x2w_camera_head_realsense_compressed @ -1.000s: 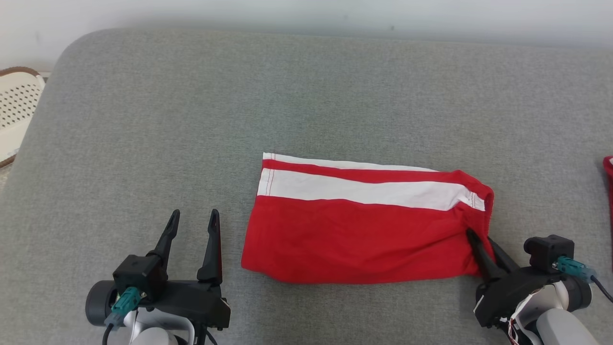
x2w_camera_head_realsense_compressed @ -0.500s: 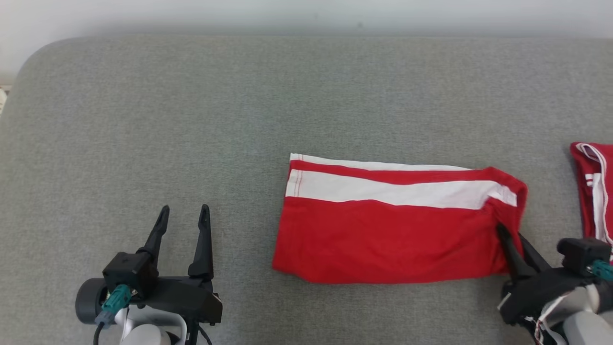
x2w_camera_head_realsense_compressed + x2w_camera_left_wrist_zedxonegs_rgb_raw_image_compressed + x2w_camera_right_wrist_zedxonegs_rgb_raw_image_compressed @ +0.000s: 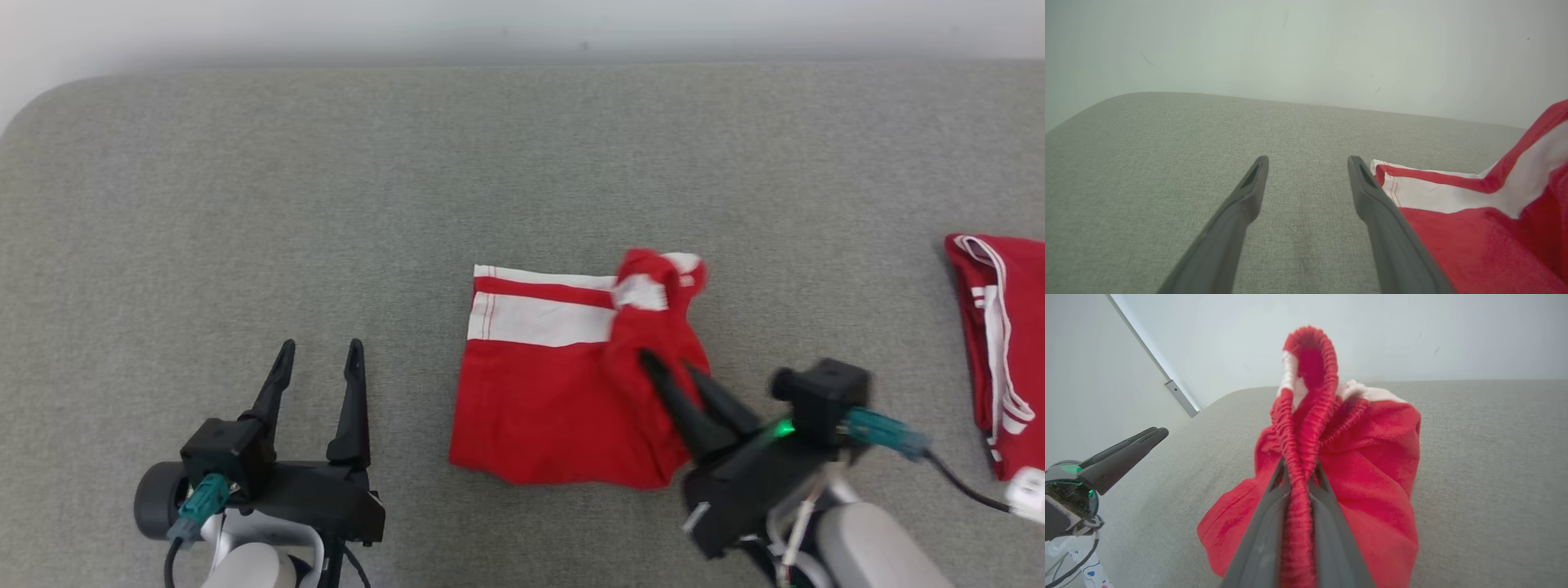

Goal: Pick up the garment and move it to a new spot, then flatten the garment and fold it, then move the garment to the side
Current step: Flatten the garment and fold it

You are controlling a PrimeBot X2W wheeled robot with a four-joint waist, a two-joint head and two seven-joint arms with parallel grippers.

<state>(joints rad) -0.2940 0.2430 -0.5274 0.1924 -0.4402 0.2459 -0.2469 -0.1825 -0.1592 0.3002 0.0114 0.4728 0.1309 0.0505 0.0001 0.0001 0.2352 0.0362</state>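
Observation:
The garment (image 3: 539, 392) is a pair of red shorts with white stripes, lying at the middle of a grey cushioned surface (image 3: 326, 188). My right gripper (image 3: 668, 369) is shut on its elastic waistband (image 3: 1300, 457), lifting that end up and over the flat part. In the right wrist view the bunched red cloth (image 3: 1372, 477) rises between my fingers. My left gripper (image 3: 318, 353) stands open to the left of the garment, with nothing between its fingers (image 3: 1249, 192). The garment's striped left edge (image 3: 1412, 192) lies just beside it.
A second red and white garment (image 3: 996, 327) lies at the right edge of the grey surface. A pale wall runs behind the surface's far edge. Bare grey cushion stretches to the left and behind the shorts.
My right gripper has carried the garment's right end up and leftward over the rest, so the cloth now covers about half its former width. The head camera has shifted right. The left gripper has kept still.

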